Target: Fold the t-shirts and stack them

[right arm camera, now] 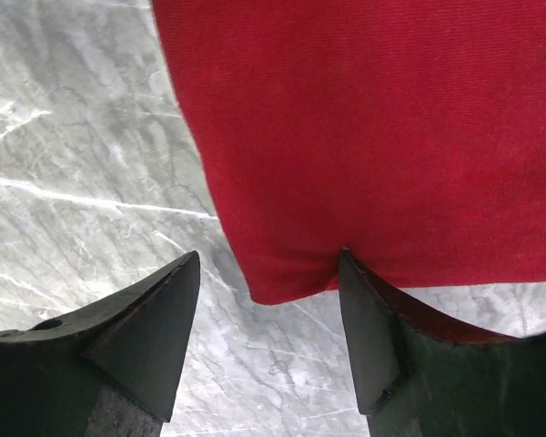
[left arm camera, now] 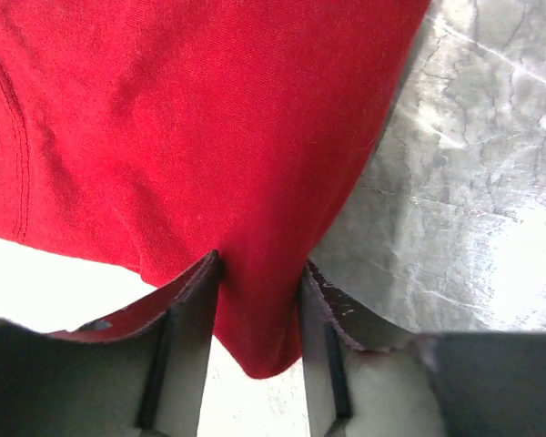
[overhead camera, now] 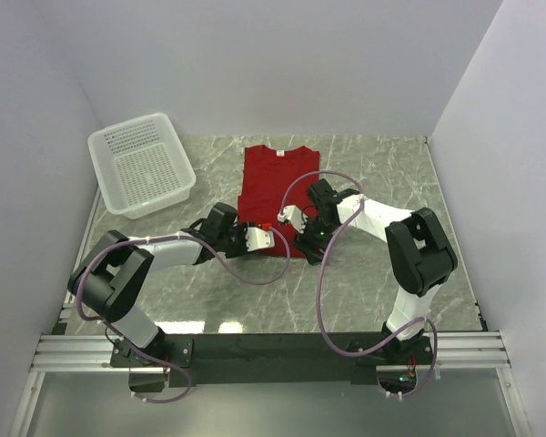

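One red t-shirt (overhead camera: 275, 182) lies on the marble table, folded into a long strip with its collar at the far end. Both grippers are at its near hem. My left gripper (overhead camera: 273, 238) stands over the near left corner. In the left wrist view that corner (left arm camera: 255, 337) lies in the gap of the gripper (left arm camera: 257, 269), whose jaws are partly closed and still apart, both fingers touching cloth. My right gripper (overhead camera: 302, 242) is at the near right corner. In the right wrist view it (right arm camera: 268, 259) is wide open, one fingertip (right arm camera: 350, 273) pressing on the hem (right arm camera: 282, 282).
A white plastic mesh basket (overhead camera: 155, 202) stands at the back left with nothing in it. Grey marble table (overhead camera: 382, 182) shows to the right of the shirt and in front of it. White walls close in the left, back and right sides.
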